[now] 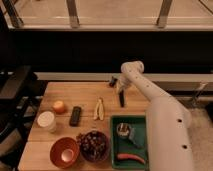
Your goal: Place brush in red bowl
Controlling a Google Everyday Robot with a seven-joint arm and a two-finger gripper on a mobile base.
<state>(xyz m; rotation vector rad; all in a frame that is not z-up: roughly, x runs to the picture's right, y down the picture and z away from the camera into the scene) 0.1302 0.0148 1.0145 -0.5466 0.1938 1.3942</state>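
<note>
The brush [121, 100] is a slim dark stick at the far right of the wooden table [80, 95], just below my gripper. A small dark end [113, 81] shows near the back edge. My gripper [121, 90] points down onto the brush from the white arm [150, 100]. I cannot tell whether it holds the brush. The red bowl [64, 152], orange-red with a pale patch inside, stands at the front left of the table, far from the gripper.
A maroon bowl of dark berries [94, 145] touches the red bowl's right side. A black remote [75, 115], an orange [59, 106], a white cup [46, 121] and a yellowish peel [99, 109] lie mid-table. A green tray [141, 125] holds a metal cup [123, 131] and a red chili [129, 158].
</note>
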